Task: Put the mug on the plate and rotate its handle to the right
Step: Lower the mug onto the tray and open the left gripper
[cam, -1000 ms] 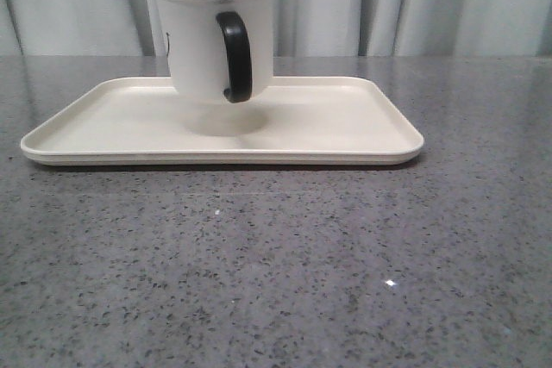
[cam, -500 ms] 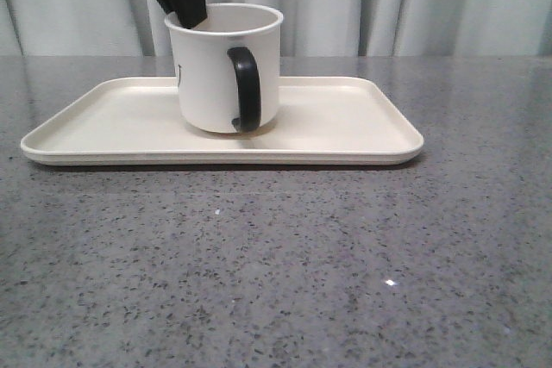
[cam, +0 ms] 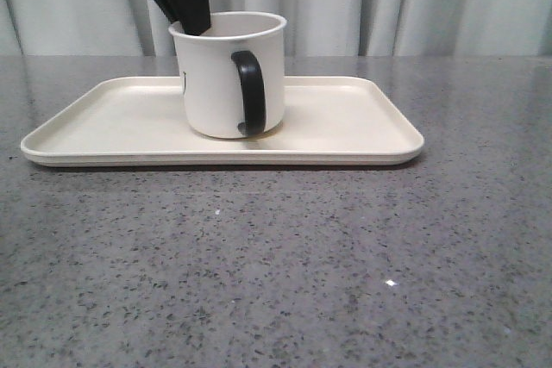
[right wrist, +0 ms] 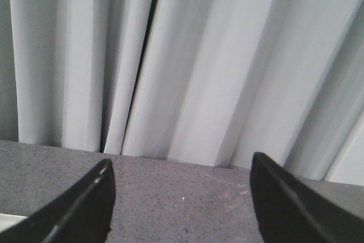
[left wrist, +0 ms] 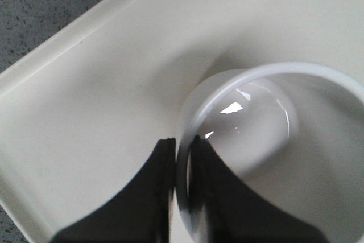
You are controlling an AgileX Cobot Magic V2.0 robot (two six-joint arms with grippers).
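The white mug [cam: 216,75] stands upright on the cream plate [cam: 345,127], about at its middle. Its black handle [cam: 250,92] faces the camera, slightly to the right. A bit of black print shows at the mug's left edge. My left gripper [cam: 191,25] comes down from above and is shut on the mug's rim at its back left, one finger inside, one outside. In the left wrist view the fingers [left wrist: 162,186] pinch the rim [left wrist: 183,157] over the plate [left wrist: 85,112]. My right gripper [right wrist: 179,197] is open and empty, out of the front view.
The grey speckled table [cam: 276,256] extends in front of the plate. Pale curtains [cam: 388,2] hang behind the table. The right wrist view shows table surface [right wrist: 182,197], curtain, a corner of the plate and the gripper's blurred fingers.
The mug has come down from a tilted hold above the plate and now rests flat on it. It shifted slightly right. The left gripper lowered with it.
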